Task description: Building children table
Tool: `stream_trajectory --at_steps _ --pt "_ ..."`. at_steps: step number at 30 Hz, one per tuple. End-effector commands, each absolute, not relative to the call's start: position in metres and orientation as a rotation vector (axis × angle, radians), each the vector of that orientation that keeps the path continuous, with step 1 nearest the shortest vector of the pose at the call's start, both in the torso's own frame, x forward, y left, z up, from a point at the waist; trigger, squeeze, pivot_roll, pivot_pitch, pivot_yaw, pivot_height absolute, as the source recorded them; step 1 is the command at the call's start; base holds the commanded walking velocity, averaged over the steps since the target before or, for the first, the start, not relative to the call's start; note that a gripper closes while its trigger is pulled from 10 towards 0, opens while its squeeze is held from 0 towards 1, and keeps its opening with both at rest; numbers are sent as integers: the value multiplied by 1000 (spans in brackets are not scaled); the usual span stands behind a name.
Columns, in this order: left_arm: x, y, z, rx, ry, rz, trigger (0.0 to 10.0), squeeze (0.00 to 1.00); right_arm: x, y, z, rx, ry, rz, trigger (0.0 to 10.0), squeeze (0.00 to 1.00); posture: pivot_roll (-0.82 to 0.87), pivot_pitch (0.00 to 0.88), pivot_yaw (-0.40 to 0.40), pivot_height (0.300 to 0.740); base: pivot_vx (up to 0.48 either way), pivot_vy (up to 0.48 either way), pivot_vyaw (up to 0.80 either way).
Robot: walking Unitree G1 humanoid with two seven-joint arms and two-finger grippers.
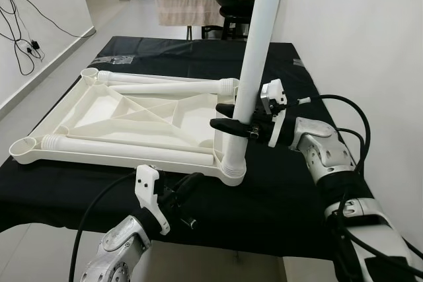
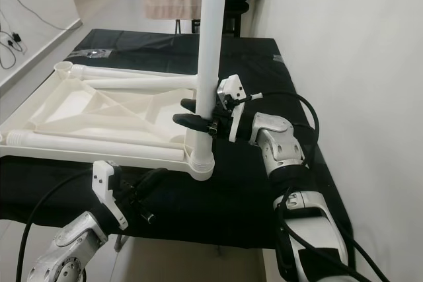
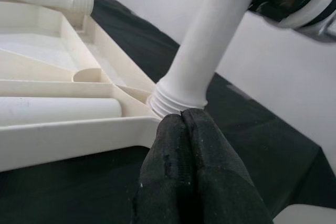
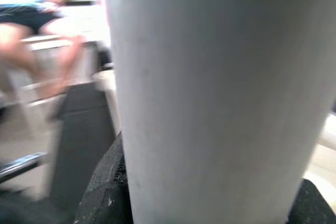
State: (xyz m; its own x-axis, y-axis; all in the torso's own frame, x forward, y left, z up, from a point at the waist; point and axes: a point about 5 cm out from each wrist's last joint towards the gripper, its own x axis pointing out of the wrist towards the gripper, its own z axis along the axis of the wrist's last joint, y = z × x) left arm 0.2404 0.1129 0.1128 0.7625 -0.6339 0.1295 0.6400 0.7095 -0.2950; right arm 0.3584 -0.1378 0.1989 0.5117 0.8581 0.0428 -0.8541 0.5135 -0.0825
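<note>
1. A white plastic children's table top (image 1: 125,120) lies upside down on a surface draped in black cloth (image 1: 277,196), its ribbed underside facing up.
2. A long white plastic table leg (image 1: 254,64) stands upright in the corner socket (image 1: 232,166) of the top nearest the robot's right side, its threaded end seated in the round collar.
3. The right end effector (image 1: 228,117) reaches in from the right, and its two black fingers (image 2: 192,121) pinch the upright leg on either side, a little above the socket.
4. In the right wrist view the leg (image 4: 220,98) is pressed close against the camera, with a black finger at each lower edge.
5. The left end effector (image 3: 184,124) sits low at the near edge of the surface, its fingers (image 1: 188,183) pressed together with nothing between them; in the left wrist view their tips lie just beside the threaded base of the upright leg.
6. Three more white legs lie flat inside the upturned top: one (image 1: 129,143) along the near rim and two (image 1: 168,86) along the far side, one with its threaded end pointing toward the upright leg.
7. An empty round socket (image 1: 25,144) shows at the near left corner of the top.
</note>
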Motion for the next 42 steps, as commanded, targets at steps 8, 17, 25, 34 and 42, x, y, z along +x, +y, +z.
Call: stream_trajectory --at_steps 8,17,25,34,42 --pt "236 114 112 -327 -9 -702 10000 0 329 -124 139 7 73 354 0 0 45 40 -62 740 0 0 0" --pt "238 113 111 -342 -6 -708 10000 0 338 -111 144 -6 58 442 0 0 56 38 -70 740 0 0 0" --pt "238 113 112 -343 -10 -702 10000 0 348 -109 167 -42 20 591 10000 1000 59 39 -69 740 0 0 0" --pt "240 112 112 -343 -13 -698 10000 0 354 -124 206 -160 -91 1020 10000 0 64 30 -74 740 0 0 0" --pt "241 113 111 -340 -9 -699 10000 0 363 -135 215 -77 -79 1154 10000 0 69 23 -69 740 0 0 0"
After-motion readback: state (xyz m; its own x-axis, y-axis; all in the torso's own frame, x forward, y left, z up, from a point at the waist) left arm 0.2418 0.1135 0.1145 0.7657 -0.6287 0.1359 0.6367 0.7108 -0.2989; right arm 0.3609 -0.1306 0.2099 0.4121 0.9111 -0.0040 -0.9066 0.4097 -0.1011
